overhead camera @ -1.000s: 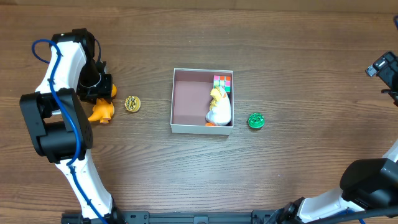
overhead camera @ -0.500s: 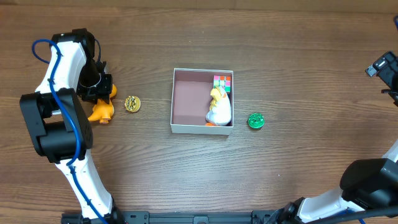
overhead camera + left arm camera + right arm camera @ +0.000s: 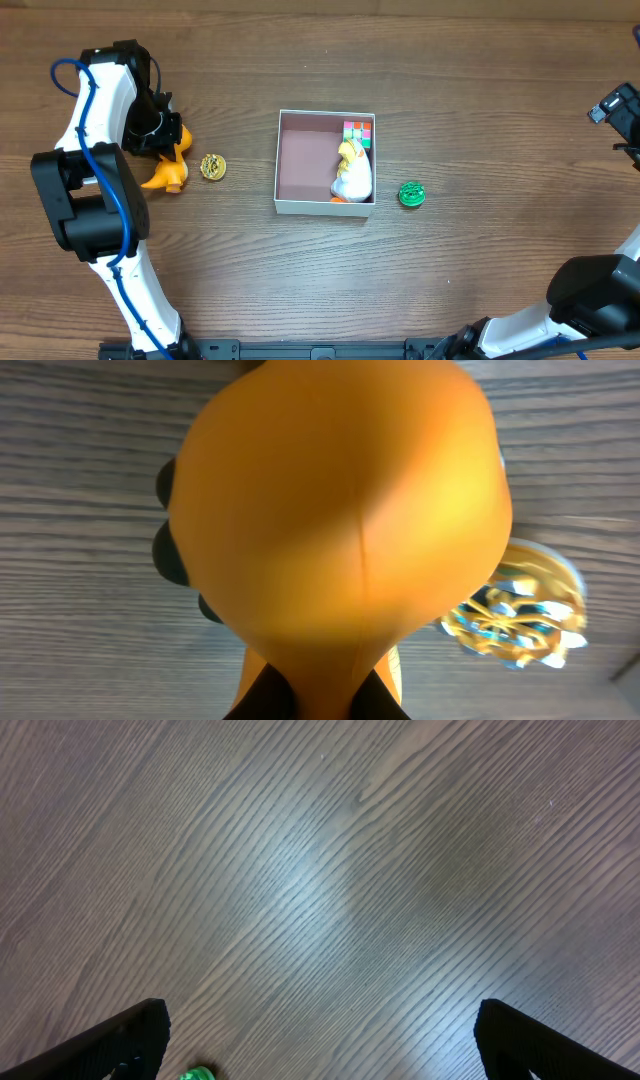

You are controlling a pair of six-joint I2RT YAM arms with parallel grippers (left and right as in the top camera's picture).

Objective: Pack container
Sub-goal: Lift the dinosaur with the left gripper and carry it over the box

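Between the dark fingers of the left gripper sits a narrow part of the orange toy. The jaws are clamped on it, and its rounded body fills the wrist view. Just beside the toy lies a gold disc, apart from it. Farther out past the disc stands the container, well apart from these jaws. It is a shallow square box with thin white walls and a dull pinkish-brown floor. A cube of coloured squares and a white-and-yellow toy sit against its far wall. Just outside that wall lies a green disc. The right gripper hangs over the bare wooden table with its jaws wide apart and holding nothing. It is well apart from the container.
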